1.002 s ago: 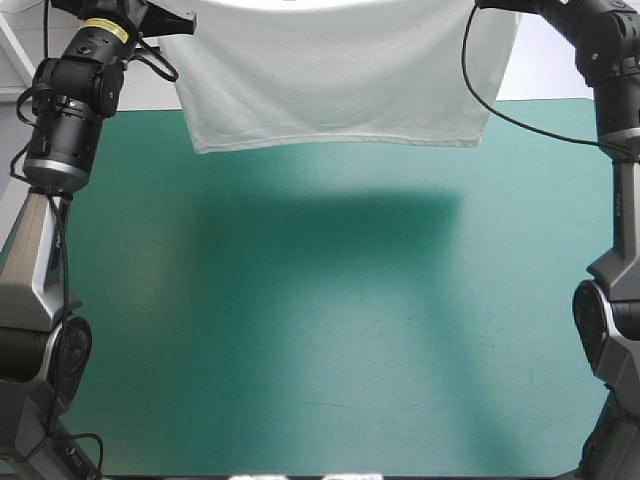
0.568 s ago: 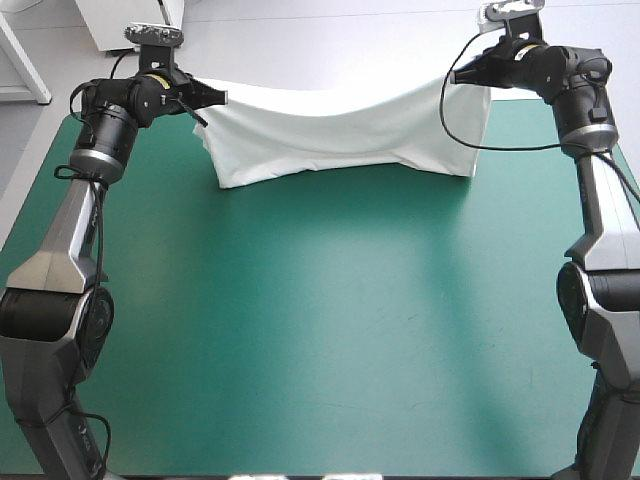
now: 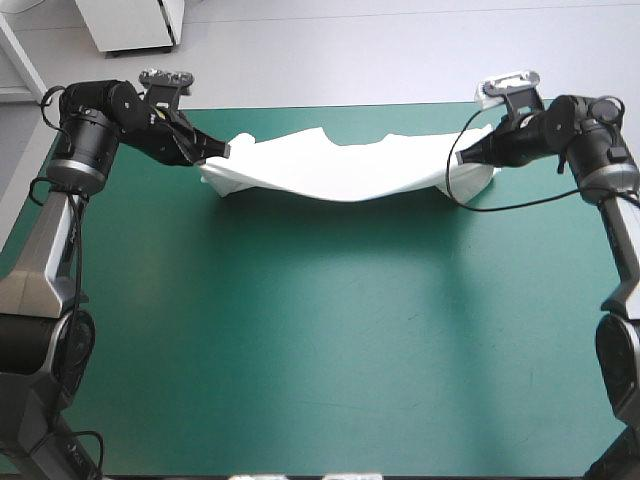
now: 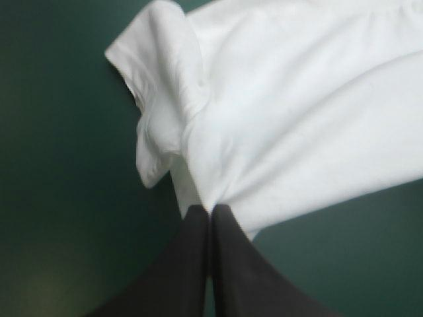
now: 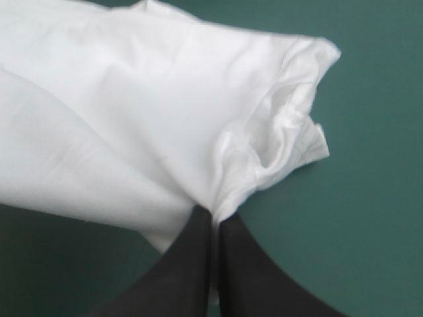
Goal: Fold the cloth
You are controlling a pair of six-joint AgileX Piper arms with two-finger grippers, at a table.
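The white T-shirt (image 3: 340,166) is stretched between both grippers along the far part of the teal-green table, sagging in the middle onto the cover. My left gripper (image 3: 222,151) is shut on the T-shirt at its left end; in the left wrist view the black fingers meet at the cloth (image 4: 277,112) near a sleeve (image 4: 155,99), gripper (image 4: 210,210). My right gripper (image 3: 460,158) is shut on the T-shirt at its right end; the right wrist view shows the fingers pinching bunched cloth (image 5: 152,125), gripper (image 5: 215,214).
The teal-green cover (image 3: 320,340) stretches bare between the T-shirt and the near edge. The far table edge (image 3: 360,108) lies just behind the T-shirt.
Both grippers have come down from high above the far edge, lowering the hanging T-shirt until it drapes low over the table; the arms now reach flatter.
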